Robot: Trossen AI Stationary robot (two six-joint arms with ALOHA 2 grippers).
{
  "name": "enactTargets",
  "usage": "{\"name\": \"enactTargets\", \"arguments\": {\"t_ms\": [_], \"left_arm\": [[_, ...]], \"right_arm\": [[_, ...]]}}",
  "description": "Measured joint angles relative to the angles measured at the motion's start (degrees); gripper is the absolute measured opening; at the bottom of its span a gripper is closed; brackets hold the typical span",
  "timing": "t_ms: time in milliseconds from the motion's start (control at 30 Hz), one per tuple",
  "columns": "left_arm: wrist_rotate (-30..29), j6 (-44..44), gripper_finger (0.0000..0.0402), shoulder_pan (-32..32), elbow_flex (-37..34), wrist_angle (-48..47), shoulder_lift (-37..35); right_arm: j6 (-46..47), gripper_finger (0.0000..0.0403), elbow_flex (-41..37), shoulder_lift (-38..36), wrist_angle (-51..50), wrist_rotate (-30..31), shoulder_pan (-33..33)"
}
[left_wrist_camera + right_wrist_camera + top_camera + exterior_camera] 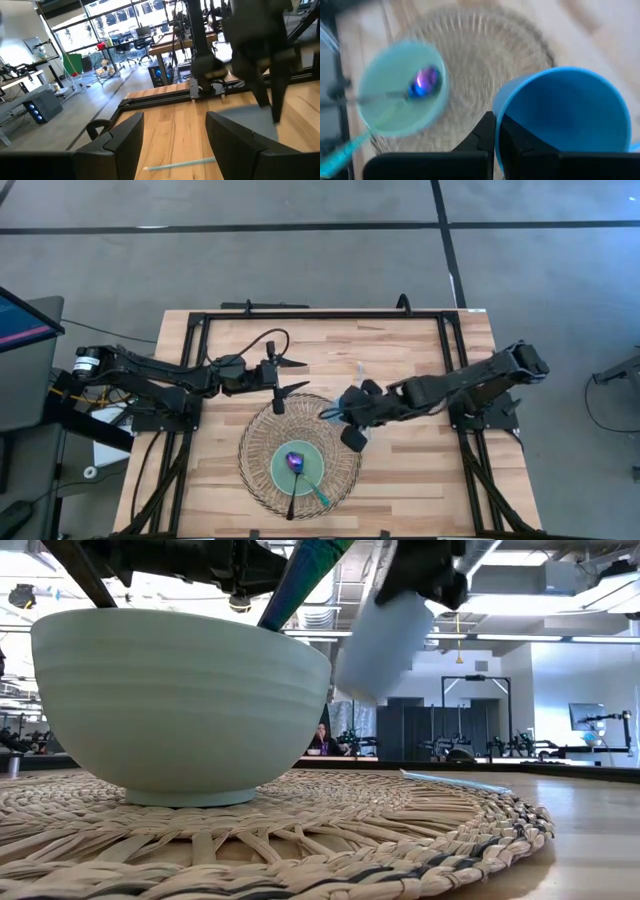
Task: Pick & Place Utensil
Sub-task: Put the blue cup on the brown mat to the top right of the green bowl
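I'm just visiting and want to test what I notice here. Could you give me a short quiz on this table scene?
1. True or false: the right gripper holds a blue cup.
2. What lies in the green bowl? A) spoon B) fork C) knife
3. Fill in: the bowl stands on a woven ____.

Key: 1 true. 2 A, an iridescent spoon, beside a teal utensil. 3 mat. The left gripper waits open near the mat's far edge.

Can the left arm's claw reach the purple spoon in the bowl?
Probably yes. The left claw hangs open beside the mat, and nothing covers the spoon in the bowl. The right claw, holding a blue cup, is moving over the mat's right edge.
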Motion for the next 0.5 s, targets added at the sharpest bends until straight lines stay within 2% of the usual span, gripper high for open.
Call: {"name": "enactTargets", "arguments": {"t_ms": [167,300,500], "left_arm": [[0.01,-0.02,0.0214,0.0,0.0,0.28,0.0],[0.02,-0.02,0.0214,0.0,0.0,0.26,0.0],[0.02,-0.02,0.0214,0.0,0.0,0.26,0.0]], "right_arm": [[0.47,0.0002,6.07,7.4,-6.79,-7.34,-0.22],[0.25,0.0002,14.32,13.17,-16.34,-6.7,-0.38],[-0.75,0.0002,20.06,20.64,-17.36,-7.42,-0.98]]}}
